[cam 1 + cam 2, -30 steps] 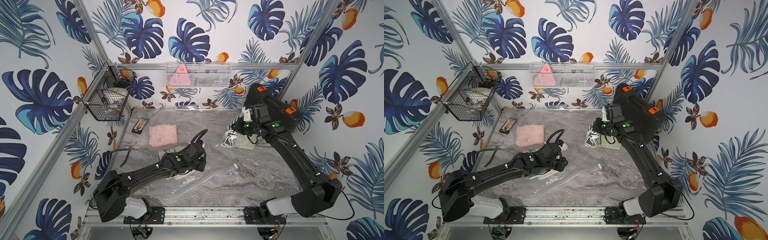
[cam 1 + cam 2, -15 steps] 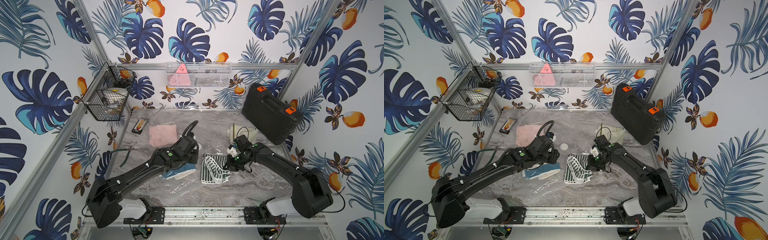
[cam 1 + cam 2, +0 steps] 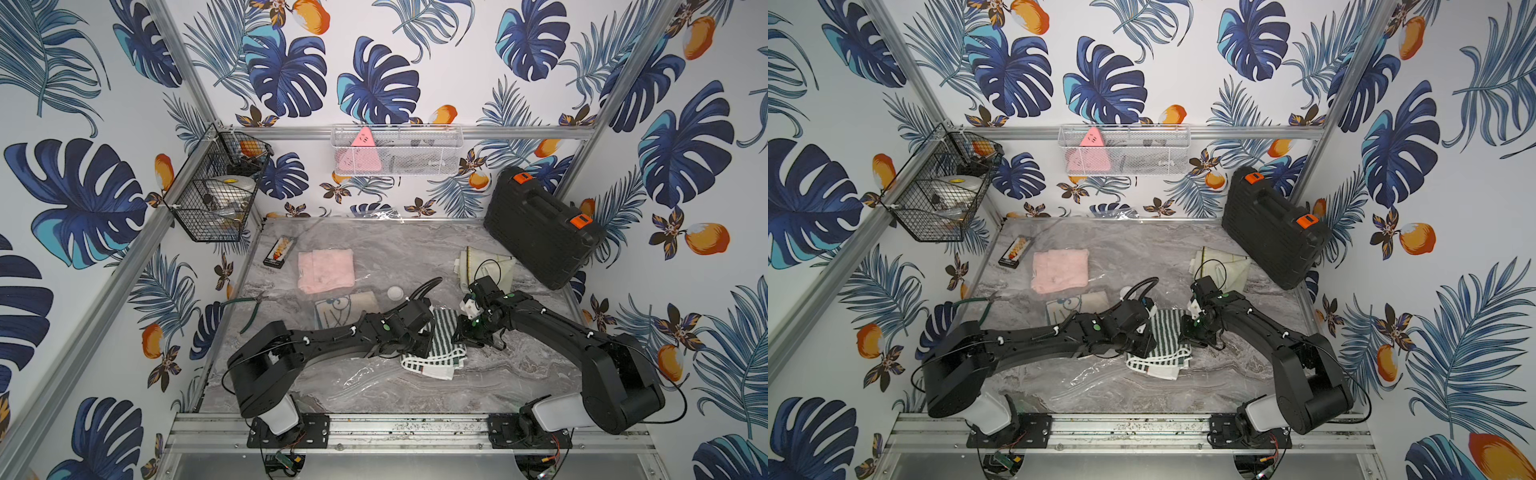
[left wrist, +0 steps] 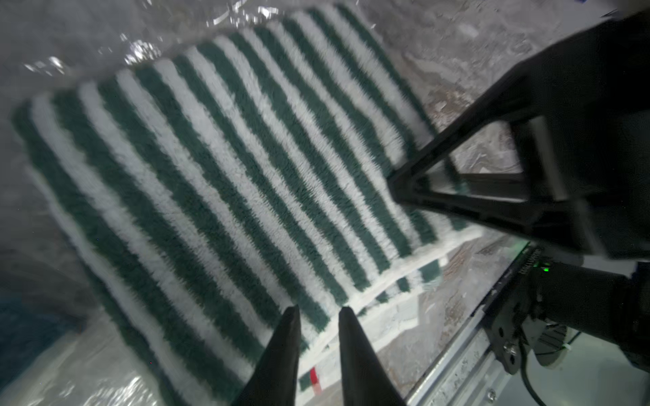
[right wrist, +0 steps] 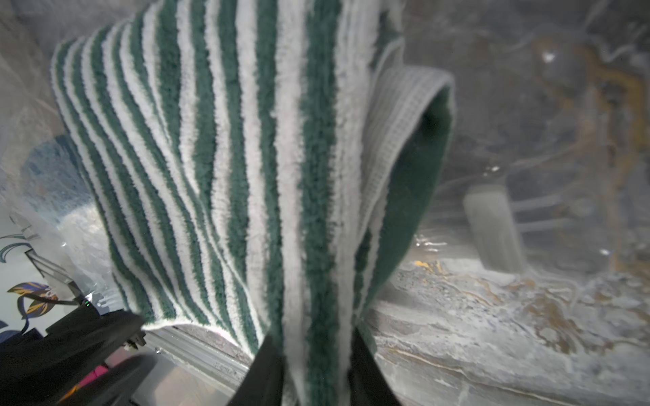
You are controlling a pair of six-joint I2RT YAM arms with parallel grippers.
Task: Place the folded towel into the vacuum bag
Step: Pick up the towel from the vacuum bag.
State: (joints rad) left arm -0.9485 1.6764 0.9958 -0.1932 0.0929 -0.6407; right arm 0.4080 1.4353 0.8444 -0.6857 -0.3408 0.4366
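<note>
Grey marbled tabletop (image 3: 519, 374), leaf-papered walls. Folded green-and-white striped terry towel (image 3: 442, 349) at centre, on top of crinkly clear plastic vacuum bag (image 3: 361, 376). Right gripper (image 5: 313, 355) pinches the towel's edge; left gripper (image 4: 318, 323) slightly parted, grasp unclear.

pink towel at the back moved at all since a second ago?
No. In both top views the pink towel sits just right of the small tray, as before.
</note>
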